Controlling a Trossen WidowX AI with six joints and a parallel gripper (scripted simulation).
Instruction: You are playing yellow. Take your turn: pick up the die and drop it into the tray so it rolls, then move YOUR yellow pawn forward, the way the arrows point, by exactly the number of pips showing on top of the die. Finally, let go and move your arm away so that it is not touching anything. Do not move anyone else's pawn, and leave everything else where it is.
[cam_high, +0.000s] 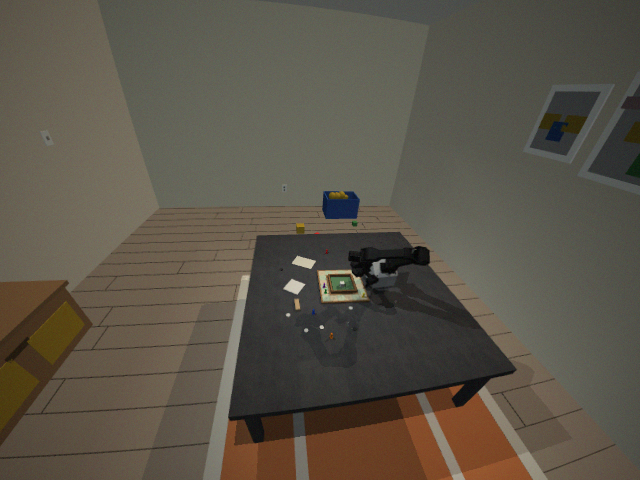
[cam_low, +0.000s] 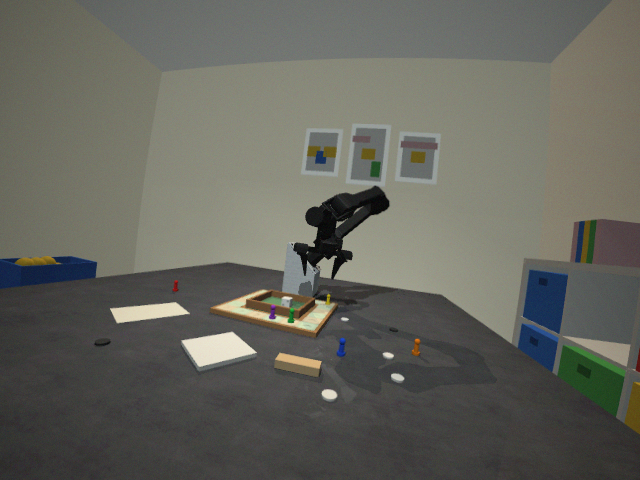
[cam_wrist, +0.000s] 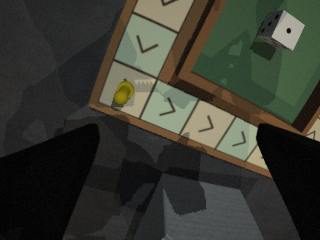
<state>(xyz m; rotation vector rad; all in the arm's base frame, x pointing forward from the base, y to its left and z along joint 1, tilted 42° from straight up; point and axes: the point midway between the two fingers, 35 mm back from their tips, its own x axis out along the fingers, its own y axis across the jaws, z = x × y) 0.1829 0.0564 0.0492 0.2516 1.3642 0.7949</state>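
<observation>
Now hovering above the board's edge (cam_high: 343, 301) (cam_low: 268, 326) (cam_wrist: 200, 148), gripper (cam_high: 363, 271) (cam_low: 319, 273) (cam_wrist: 179, 131) spread wide and empty, with yellow pawn (cam_high: 363, 295) (cam_low: 328, 299) (cam_wrist: 123, 93) upright on the corner square and die (cam_high: 342, 283) (cam_low: 286, 301) (cam_wrist: 283, 31) inside the tray (cam_high: 342, 291) (cam_low: 279, 308) (cam_wrist: 220, 90)

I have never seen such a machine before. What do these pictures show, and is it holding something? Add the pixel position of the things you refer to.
The machine is one black robot arm with a two-fingered hand (cam_low: 319, 276) (cam_wrist: 179, 131). One picture looks from high up over the whole table (cam_high: 372, 356) (cam_low: 155, 418); one looks across it from the side; one is taken at the hand, so its dark fingers frame the view.

On the table lies a game board (cam_high: 319, 286) (cam_low: 237, 318) (cam_wrist: 170, 137) with arrows. A white die (cam_high: 342, 283) (cam_low: 286, 301) (cam_wrist: 287, 31) rests in its tray, and a yellow pawn (cam_high: 363, 295) (cam_low: 328, 299) (cam_wrist: 123, 93) occupies a corner square. The hand is open and holds nothing.
</observation>
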